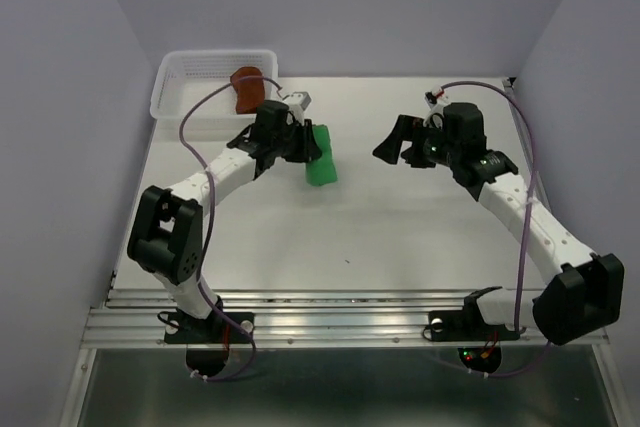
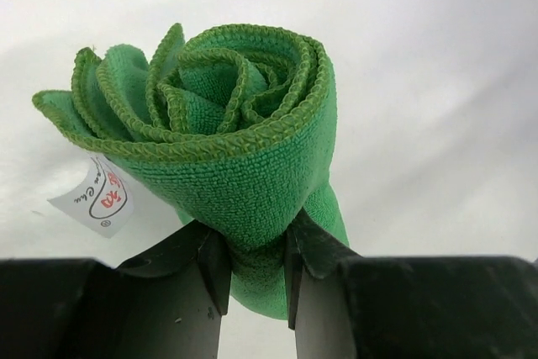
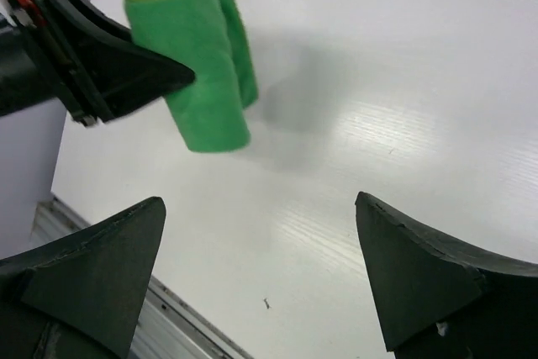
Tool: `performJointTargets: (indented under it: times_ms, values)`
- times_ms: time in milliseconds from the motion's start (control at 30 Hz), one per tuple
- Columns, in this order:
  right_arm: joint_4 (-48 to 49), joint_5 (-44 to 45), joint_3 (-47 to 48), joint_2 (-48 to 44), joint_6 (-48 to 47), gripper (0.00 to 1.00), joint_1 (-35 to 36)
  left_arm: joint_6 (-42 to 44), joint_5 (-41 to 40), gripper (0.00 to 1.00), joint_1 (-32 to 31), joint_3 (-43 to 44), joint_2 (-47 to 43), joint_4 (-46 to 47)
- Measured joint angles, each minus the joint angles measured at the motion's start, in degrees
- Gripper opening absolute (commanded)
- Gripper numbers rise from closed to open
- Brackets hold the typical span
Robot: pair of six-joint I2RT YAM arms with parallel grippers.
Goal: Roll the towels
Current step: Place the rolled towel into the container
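A rolled green towel (image 1: 321, 157) is held up above about the table's centre. My left gripper (image 1: 305, 143) is shut on it. In the left wrist view the roll (image 2: 227, 140) shows its spiral end and a white label, with both fingers pinching its lower part. In the right wrist view the towel (image 3: 202, 65) hangs from the left gripper's finger above the table. My right gripper (image 1: 392, 145) is open and empty, to the right of the towel and apart from it. A rolled brown-red towel (image 1: 246, 90) lies in the white basket (image 1: 180, 77).
The white basket stands at the table's back left corner. A metal rail (image 1: 350, 312) runs along the near edge of the table. Grey walls close in on both sides.
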Motion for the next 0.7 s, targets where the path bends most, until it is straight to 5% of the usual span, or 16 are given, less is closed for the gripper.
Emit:
performJointTargets:
  times_ms: [400, 600, 700]
  values:
    - [-5.97, 13.73, -1.9, -4.42, -2.19, 1.0, 0.0, 24.17, 9.09, 0.0, 14.1, 37.68, 8.26, -18.78]
    - [-9.05, 18.16, -3.19, -4.39, -2.91, 1.0, 0.0, 32.41, 18.78, 0.0, 23.71, 65.55, 24.37, -32.0]
    - [-9.9, 20.57, -3.21, -3.63, -3.08, 1.0, 0.0, 36.15, 21.55, 0.0, 28.68, 72.35, 30.4, -36.83]
